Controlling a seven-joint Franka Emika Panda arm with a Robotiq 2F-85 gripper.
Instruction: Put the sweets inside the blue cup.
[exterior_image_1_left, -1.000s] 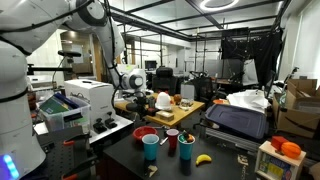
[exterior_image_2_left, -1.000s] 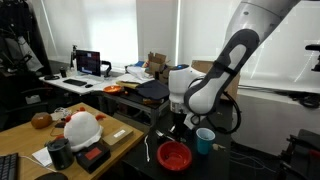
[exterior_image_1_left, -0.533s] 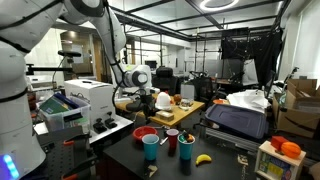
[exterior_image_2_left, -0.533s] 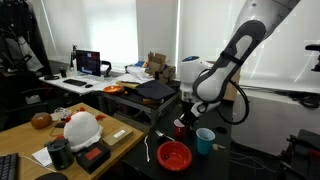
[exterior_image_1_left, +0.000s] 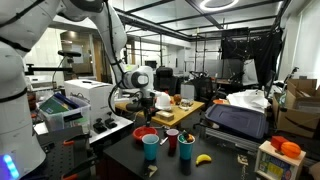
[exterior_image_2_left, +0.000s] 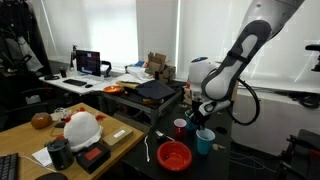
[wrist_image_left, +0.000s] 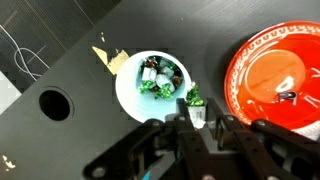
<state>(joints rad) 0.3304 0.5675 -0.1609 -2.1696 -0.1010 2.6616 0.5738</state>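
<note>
The light blue cup (wrist_image_left: 128, 95) stands on the black table beside a red bowl (wrist_image_left: 270, 70). Seen from above in the wrist view, it holds several green-wrapped sweets (wrist_image_left: 160, 78). My gripper (wrist_image_left: 193, 112) is shut on one green-and-white wrapped sweet (wrist_image_left: 193, 97), held just over the cup's rim on the bowl side. In both exterior views the gripper (exterior_image_1_left: 149, 108) (exterior_image_2_left: 201, 119) hangs above the blue cup (exterior_image_1_left: 150, 147) (exterior_image_2_left: 204, 141).
A red cup (exterior_image_1_left: 172, 139) (exterior_image_2_left: 180, 127) and a second blue cup (exterior_image_1_left: 186, 149) stand close to the blue cup. The red bowl (exterior_image_1_left: 146, 134) (exterior_image_2_left: 173, 154) is next to them. A banana (exterior_image_1_left: 203, 158) lies on the table. A paper scrap (wrist_image_left: 108, 58) lies by the cup.
The arm has swung sideways from beyond the red bowl to a spot above the blue cup, still holding the sweet.
</note>
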